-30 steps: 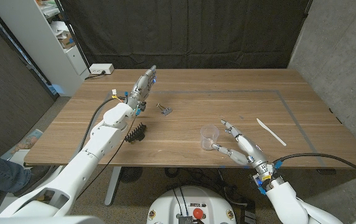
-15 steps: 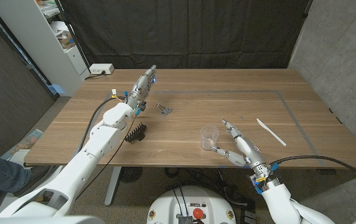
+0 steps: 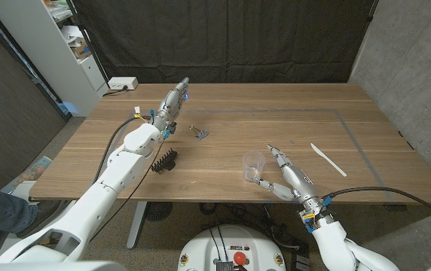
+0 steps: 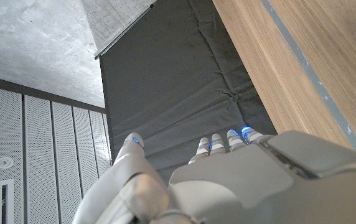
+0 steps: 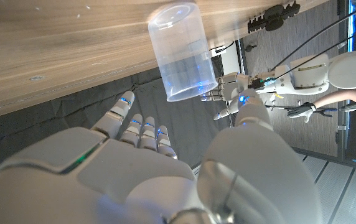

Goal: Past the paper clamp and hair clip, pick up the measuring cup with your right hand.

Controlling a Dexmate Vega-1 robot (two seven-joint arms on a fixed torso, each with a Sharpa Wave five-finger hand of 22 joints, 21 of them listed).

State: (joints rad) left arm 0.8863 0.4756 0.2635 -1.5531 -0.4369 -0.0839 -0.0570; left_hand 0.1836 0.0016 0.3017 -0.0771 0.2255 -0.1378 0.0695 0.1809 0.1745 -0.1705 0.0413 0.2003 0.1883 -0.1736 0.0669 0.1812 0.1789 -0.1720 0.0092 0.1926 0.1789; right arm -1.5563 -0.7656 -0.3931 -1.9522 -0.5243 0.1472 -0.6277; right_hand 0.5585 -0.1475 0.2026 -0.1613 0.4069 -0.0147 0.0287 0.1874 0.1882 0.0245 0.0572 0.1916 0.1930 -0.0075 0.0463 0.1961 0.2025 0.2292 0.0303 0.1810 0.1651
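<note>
A: How is the right robot hand (image 3: 285, 175) set?

B: It reaches in from the near edge of the desk (image 3: 276, 124), fingers spread and holding nothing. In the head view the thumb (image 3: 266, 182) points toward the measuring cup (image 3: 253, 165) and the other fingers run up along the cup's right side. I cannot tell whether any fingertip touches it.

A: And from the wrist?

B: In the right wrist view the fingers (image 5: 142, 127) and thumb (image 5: 252, 115) stand apart, with the cup (image 5: 183, 53) beyond them, not inside the grasp.

A: What does the cup look like?

B: Clear plastic, round, upright on the wood, close to the near edge, with no visible contents.

A: The other arm?

B: The left robot hand (image 3: 173, 102) is stretched out toward the back of the desk, fingers straight and close together, empty. The hair clip (image 3: 166, 160), black and toothed, lies beside that forearm; the paper clamp (image 3: 199, 132), small and metallic, sits further back. A white flat strip (image 3: 328, 159) lies to the right.
</note>
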